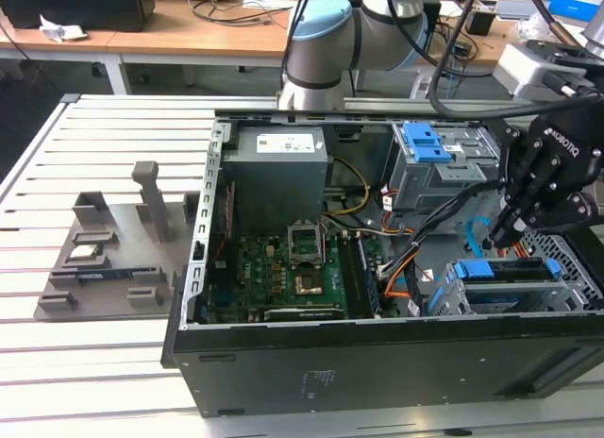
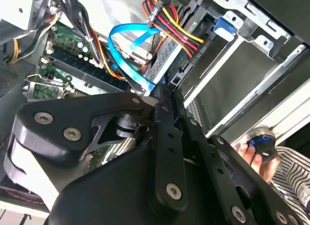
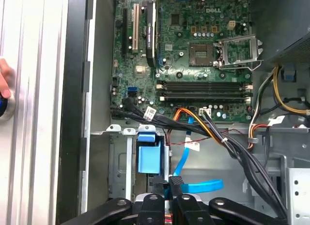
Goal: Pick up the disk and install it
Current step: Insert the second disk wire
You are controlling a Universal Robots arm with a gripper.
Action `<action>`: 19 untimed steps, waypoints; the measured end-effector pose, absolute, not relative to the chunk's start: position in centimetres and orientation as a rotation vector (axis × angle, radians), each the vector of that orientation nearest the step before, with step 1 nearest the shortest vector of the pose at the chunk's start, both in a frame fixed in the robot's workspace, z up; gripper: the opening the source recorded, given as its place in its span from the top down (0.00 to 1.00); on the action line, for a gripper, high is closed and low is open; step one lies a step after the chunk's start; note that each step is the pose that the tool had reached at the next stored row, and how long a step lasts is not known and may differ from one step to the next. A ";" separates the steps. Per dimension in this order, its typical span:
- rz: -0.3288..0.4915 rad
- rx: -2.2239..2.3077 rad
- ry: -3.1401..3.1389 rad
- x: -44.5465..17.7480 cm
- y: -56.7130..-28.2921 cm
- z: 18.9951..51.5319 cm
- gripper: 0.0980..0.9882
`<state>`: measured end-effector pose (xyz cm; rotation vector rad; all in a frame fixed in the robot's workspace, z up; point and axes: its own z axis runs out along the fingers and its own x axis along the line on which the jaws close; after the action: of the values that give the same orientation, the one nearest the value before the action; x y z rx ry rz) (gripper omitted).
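Arm: we see it reach into the open computer case (image 1: pixel 283 362) from the exterior view's right.
Claw (image 1: pixel 494 238): fingers pressed together — holding the blue cable, just above the drive cage (image 1: pixel 514 287).

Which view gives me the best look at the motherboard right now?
The first wrist view: it faces the motherboard squarely and shows nearly all of it. The exterior view shows it at a slant, low inside the case. The second wrist view catches a green strip of it beside the cables.
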<state>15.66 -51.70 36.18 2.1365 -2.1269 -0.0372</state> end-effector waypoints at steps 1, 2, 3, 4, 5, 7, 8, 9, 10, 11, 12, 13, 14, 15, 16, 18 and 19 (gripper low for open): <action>-0.037 2.136 -2.127 15.7 -51.8 36.1 0.93; -0.035 2.135 -2.126 16.1 -52.1 35.6 0.93; -0.033 2.134 -2.125 16.3 -52.2 35.2 0.93; -0.031 2.133 -2.124 16.6 -52.4 34.9 0.93; -0.030 2.133 -2.124 16.8 -52.4 34.7 0.93; -0.029 2.132 -2.123 16.9 -52.4 34.5 0.93; -0.028 2.132 -2.123 17.1 -52.4 34.4 0.93; -0.029 2.132 -2.123 17.1 -52.4 34.4 0.93; -0.029 2.132 -2.123 17.1 -52.3 34.3 0.93; -0.029 2.133 -2.122 17.2 -52.3 34.3 0.93; -0.028 2.133 -2.122 17.2 -52.3 34.3 0.93; -0.028 2.134 -2.121 17.2 -52.3 34.3 0.93; -0.029 2.134 -2.121 17.4 -52.3 34.3 0.93; -0.029 2.134 -2.121 17.4 -52.3 34.2 0.93; -0.028 2.134 -2.121 17.4 -52.3 34.2 0.93; -0.028 2.134 -2.121 17.4 -52.3 34.1 0.93; -0.028 2.134 -2.121 17.4 -52.3 33.9 0.93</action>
<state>17.43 -52.29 33.95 2.1341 -2.1207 -0.0277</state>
